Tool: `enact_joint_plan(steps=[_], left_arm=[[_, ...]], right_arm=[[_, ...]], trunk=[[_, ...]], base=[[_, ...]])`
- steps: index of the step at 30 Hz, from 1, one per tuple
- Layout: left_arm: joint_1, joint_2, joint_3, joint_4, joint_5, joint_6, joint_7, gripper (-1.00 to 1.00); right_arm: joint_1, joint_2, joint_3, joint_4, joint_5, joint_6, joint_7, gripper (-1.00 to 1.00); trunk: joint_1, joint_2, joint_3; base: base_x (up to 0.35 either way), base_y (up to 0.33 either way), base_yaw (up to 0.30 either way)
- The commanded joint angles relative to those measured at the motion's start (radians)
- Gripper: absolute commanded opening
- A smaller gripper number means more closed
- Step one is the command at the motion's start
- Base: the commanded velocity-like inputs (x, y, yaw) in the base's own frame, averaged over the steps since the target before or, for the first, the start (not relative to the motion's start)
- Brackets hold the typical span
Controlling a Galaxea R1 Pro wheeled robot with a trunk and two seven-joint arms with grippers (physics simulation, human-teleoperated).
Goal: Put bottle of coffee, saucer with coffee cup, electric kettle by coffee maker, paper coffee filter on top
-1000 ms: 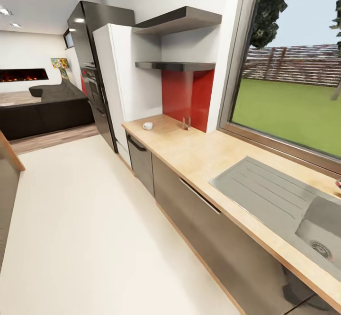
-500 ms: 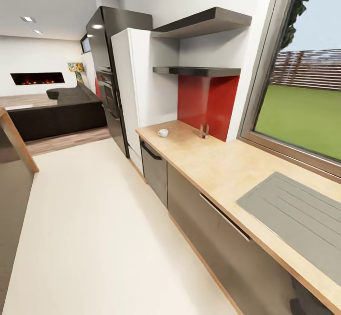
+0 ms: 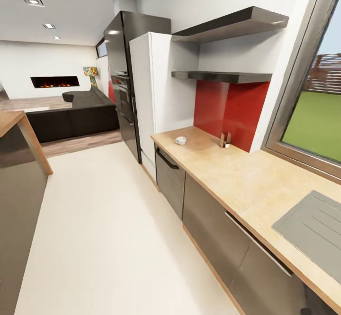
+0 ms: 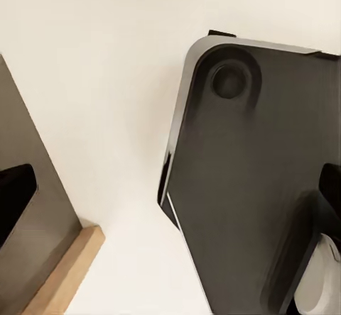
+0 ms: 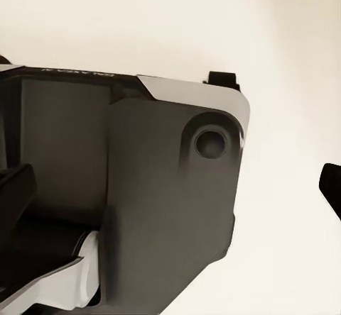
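Along right wall: bench (image 3: 246, 182) runs far, front edge straight | coffee cup (image 3: 181, 140) near its far end, close to edge | white floor (image 3: 104, 220) wide open alongside | gripper state either arm: cannot tell

A tall glossy black oven housing (image 3: 124, 73) stands beside a white full-height cabinet panel (image 3: 148, 97) at the far end of the run. Two dark grey floating shelves (image 3: 227, 49) hang above a glossy red backsplash (image 3: 234, 109), with a small brownish item (image 3: 225, 139) standing just before it. A grey-framed window (image 3: 308, 111) shows green lawn. A ribbed grey metal drainboard (image 3: 312, 227) lies near the window. Across the white floor (image 3: 94, 225), a dark sofa (image 3: 76, 113) faces a wall fireplace (image 3: 54, 82).
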State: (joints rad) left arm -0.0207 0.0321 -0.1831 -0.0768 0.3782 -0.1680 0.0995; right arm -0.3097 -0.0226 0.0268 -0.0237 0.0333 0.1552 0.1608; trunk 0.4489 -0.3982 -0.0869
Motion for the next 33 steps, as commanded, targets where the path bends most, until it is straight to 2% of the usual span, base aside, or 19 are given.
enact_joint_plan(steps=[1, 26, 33], left_arm=[[-0.001, 0.0, -0.009, 0.0, 0.007, -0.002, 0.003, 1.0], [-0.001, 0.0, -0.009, 0.0, 0.007, -0.003, 0.003, 1.0], [-0.001, 0.0, -0.009, 0.0, 0.007, -0.003, 0.003, 1.0]], right_arm=[[0.0, 0.0, 0.002, -0.002, 0.004, 0.006, 0.003, 1.0], [0.0, 0.0, 0.002, -0.002, 0.006, 0.002, 0.002, 1.0], [0.0, -0.001, 0.004, -0.002, 0.008, -0.071, 0.0, 1.0]], trunk=[[0.001, -0.002, -0.001], [0.001, -0.002, 0.036], [0.001, -0.002, 0.037]], base=[[0.279, 0.227, 0.091], [0.279, 0.226, 0.012], [0.279, 0.226, 0.0]])
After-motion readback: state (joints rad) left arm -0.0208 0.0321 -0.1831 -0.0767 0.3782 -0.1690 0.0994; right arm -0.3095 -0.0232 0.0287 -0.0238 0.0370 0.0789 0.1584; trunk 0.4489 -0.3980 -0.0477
